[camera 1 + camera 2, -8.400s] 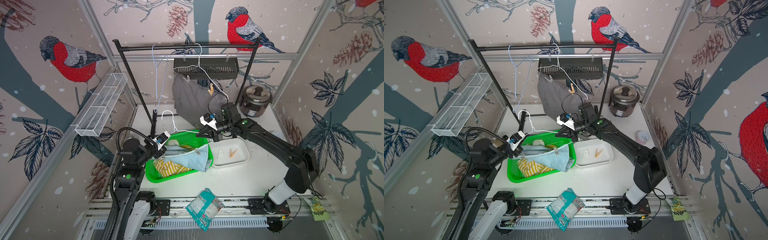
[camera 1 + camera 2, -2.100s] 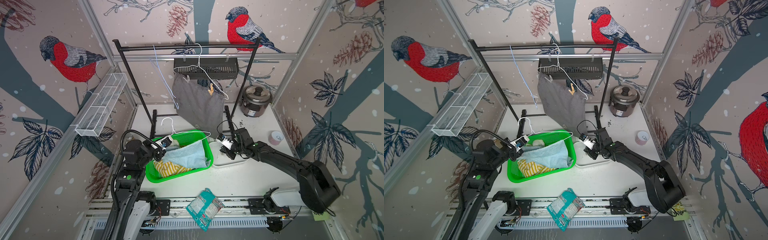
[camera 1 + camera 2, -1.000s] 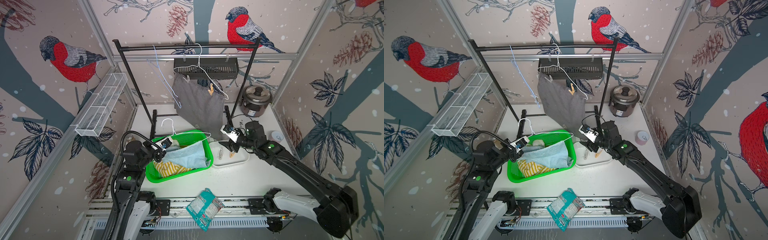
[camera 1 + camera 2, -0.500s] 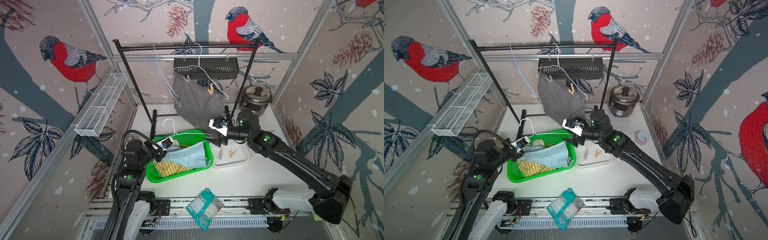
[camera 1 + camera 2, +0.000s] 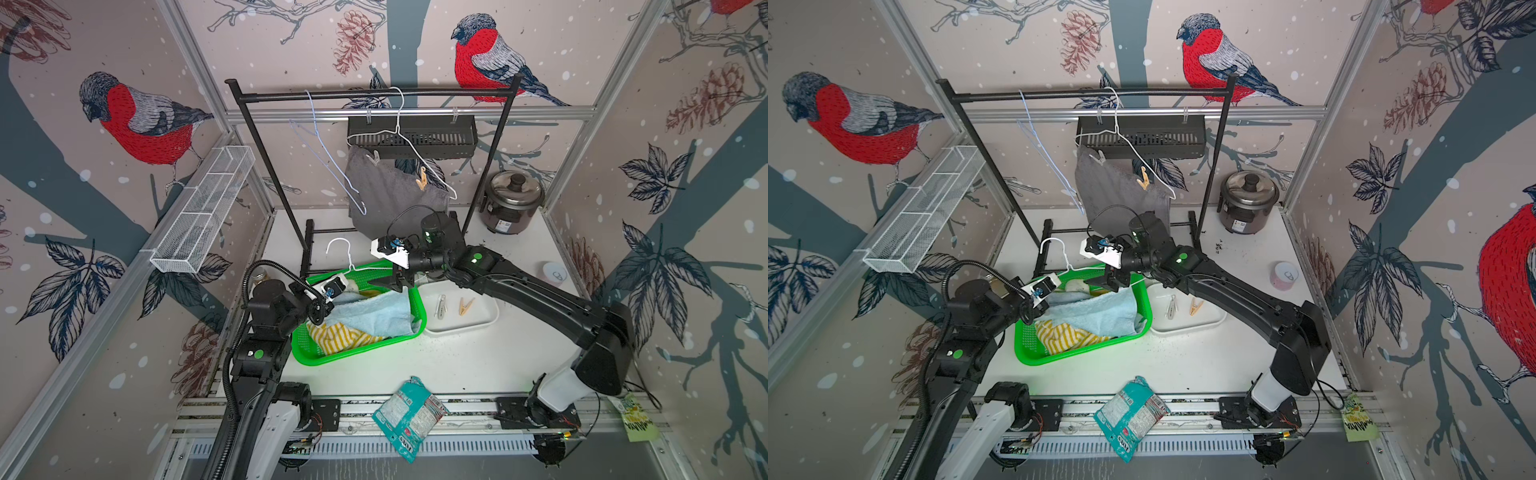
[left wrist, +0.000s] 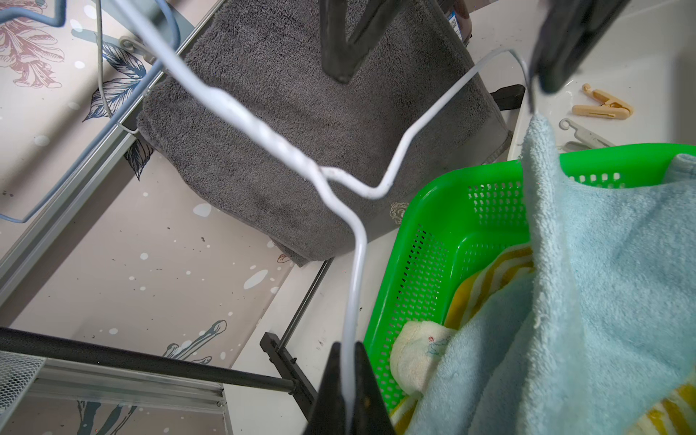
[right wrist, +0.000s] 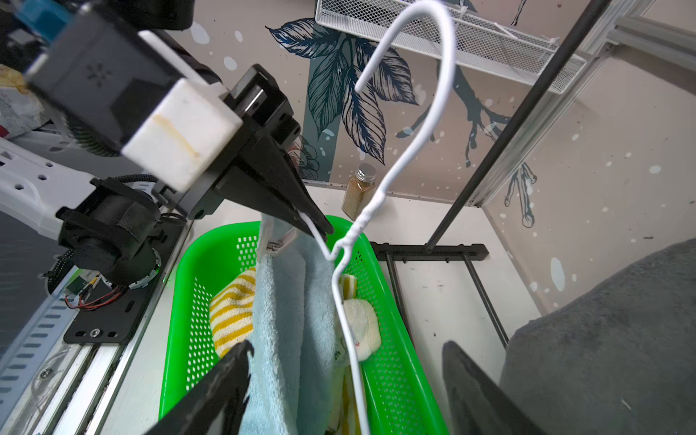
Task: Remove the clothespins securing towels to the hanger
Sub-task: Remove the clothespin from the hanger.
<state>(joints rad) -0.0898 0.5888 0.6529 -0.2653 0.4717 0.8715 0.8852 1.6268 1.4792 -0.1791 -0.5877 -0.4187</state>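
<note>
My left gripper [image 5: 321, 308] is shut on one arm of a white wire hanger [image 5: 338, 249] above the green basket [image 5: 316, 357]. A light blue towel [image 7: 286, 320] hangs from that hanger, pinned by a whitish clothespin [image 7: 277, 241] next to the left gripper [image 7: 316, 226]. My right gripper [image 7: 344, 369] is open; its fingers [image 7: 226, 376] straddle the blue towel and the wire without touching them. A yellow-striped towel [image 5: 340, 334] lies in the basket. The dark grey towel [image 5: 390, 195] hangs at the back on another hanger, with a tan clothespin [image 5: 422, 182] and a pale one [image 5: 376, 157].
A white tray [image 5: 482, 322] right of the basket holds a grey clothespin [image 5: 440, 305] and a tan one [image 5: 466, 305]. The black rack [image 5: 374, 95] carries a bare blue hanger [image 5: 328, 166]. Rice cooker [image 5: 511, 199] back right, snack packet [image 5: 409, 417] at the front edge, spice jar [image 7: 359, 192] left of the basket.
My right arm has lifted away from the white tray and swung left over the basket, its open jaws now astride the hanger and blue towel. The left gripper kept its hold.
</note>
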